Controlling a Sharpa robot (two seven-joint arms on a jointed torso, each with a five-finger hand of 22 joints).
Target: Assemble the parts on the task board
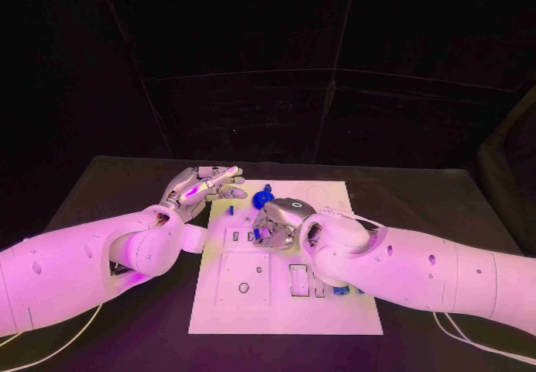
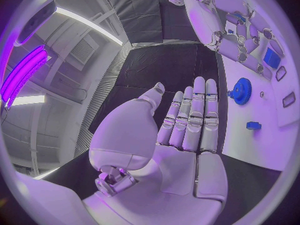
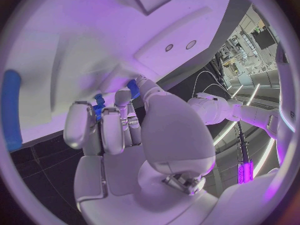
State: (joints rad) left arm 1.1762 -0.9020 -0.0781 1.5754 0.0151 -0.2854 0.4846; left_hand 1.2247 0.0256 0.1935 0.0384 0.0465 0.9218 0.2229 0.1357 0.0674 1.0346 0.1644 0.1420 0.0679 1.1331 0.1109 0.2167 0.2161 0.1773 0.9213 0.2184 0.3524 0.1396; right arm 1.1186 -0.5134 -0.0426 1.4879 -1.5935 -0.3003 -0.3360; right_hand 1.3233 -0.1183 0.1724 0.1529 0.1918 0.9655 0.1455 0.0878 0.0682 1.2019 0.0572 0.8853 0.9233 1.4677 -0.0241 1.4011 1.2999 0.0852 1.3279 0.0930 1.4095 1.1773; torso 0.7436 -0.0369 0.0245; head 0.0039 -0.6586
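The white task board (image 1: 285, 314) lies in the middle of the black table. My right hand (image 1: 280, 225) hovers over the board's middle with its fingers curled down. In the right wrist view my right hand (image 3: 119, 130) pinches a small blue part (image 3: 99, 106) at its fingertips, above the board (image 3: 94, 35). My left hand (image 1: 207, 186) hovers over the board's far left corner, fingers stretched out and empty. It lies flat with fingers side by side in the left wrist view (image 2: 187, 130). Beside it, a blue gear (image 2: 240, 91) stands on the board and shows between the two hands (image 1: 262, 199).
A small blue piece (image 1: 231, 209) lies on the board near my left hand (image 2: 252, 126). Another blue piece (image 1: 341, 291) lies by my right forearm. A long blue piece (image 3: 11, 110) lies on the board. Black table (image 1: 111, 178) surrounds the board.
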